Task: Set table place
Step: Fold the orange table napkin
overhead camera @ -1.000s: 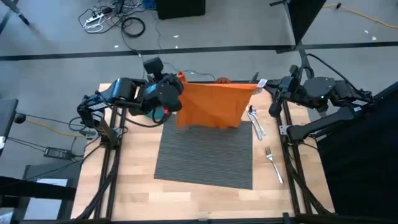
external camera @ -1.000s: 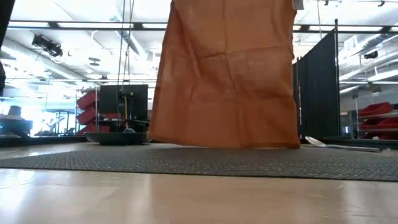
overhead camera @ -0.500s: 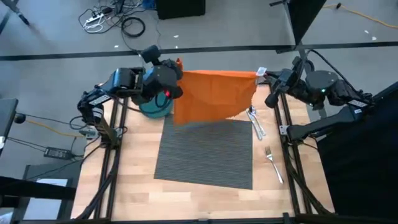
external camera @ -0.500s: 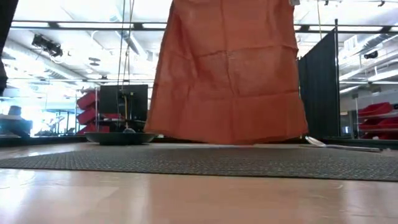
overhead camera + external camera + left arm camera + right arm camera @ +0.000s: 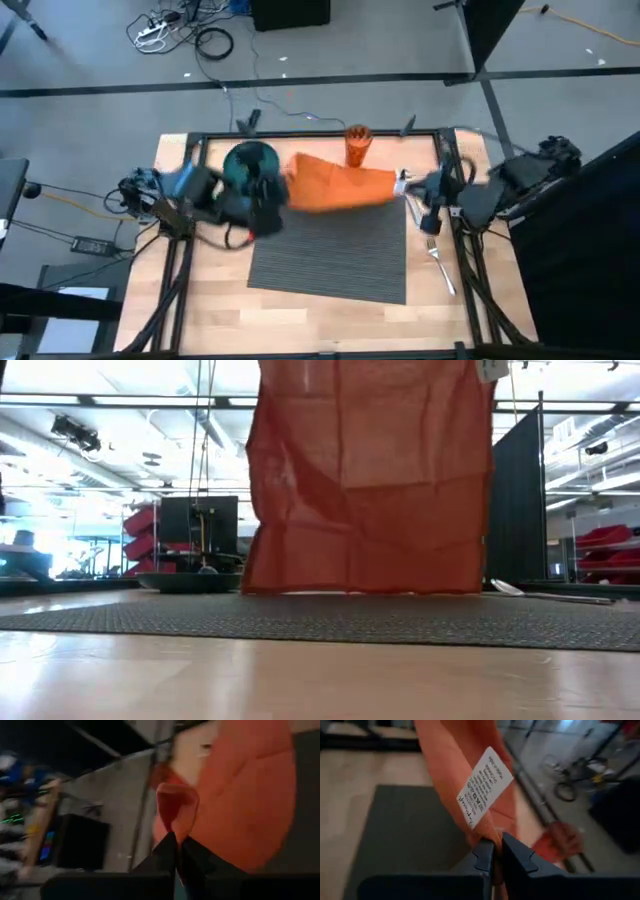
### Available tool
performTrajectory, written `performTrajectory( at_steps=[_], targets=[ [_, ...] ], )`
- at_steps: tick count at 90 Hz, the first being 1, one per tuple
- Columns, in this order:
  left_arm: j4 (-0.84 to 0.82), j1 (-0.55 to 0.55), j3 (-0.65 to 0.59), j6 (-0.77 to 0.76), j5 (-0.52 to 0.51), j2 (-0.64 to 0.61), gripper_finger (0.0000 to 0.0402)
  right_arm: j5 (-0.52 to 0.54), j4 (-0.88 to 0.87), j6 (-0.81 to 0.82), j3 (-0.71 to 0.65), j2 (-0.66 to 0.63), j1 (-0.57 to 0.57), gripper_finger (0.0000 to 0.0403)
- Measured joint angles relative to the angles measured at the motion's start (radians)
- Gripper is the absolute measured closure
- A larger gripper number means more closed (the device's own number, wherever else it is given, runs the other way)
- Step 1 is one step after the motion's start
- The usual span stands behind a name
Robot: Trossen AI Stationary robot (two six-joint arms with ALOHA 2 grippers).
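Clearly the napkin (image 5: pixel 340 185) is the thing in hand: a thin orange cloth stretched between the two arms, hanging as a limp sheet whose lower edge, in the low view, sits just above the far edge of the placemat (image 5: pixel 330 250). It looks light and wholly soft, with no stiffness of its own, so it will probably sag, fold and swing with any motion, and it keeps its spread only while both corners are held apart. The left gripper (image 5: pixel 176 851) is closed tight on one upper corner, a small bunch of fabric sticking out beyond its fingertips; the right gripper (image 5: pixel 496 851) is likewise pinched shut on the opposite corner, right beside the white care label (image 5: pixel 484 786). Corners seem the right place to hold it, since a grip mid-edge would let the cloth bunch up. The weave looks matte rather than slick, so slipping seems unlikely while the pinch stays firm. On the table (image 5: pixel 205 300) the placemat lies flat in the middle, ribbed and heavier-looking, likely to stay put. Behind it stand a teal plate (image 5: pixel 250 163) and an orange cup (image 5: pixel 356 144); a fork (image 5: pixel 440 262) lies beside the mat on the right.
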Motion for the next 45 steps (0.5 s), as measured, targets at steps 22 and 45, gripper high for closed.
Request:
performTrajectory(
  at_steps=[22,45],
  targets=[
    [0.038,-0.139,-0.225,-0.282,0.126,-0.002,0.0402,-0.018,-0.036,0.23,-0.005,0.195,0.178,0.0403],
    [0.26,-0.253,-0.512,-0.555,0.219,-0.001,0.0402,-0.03,-0.043,0.427,-0.005,0.488,0.313,0.0403]
  ],
)
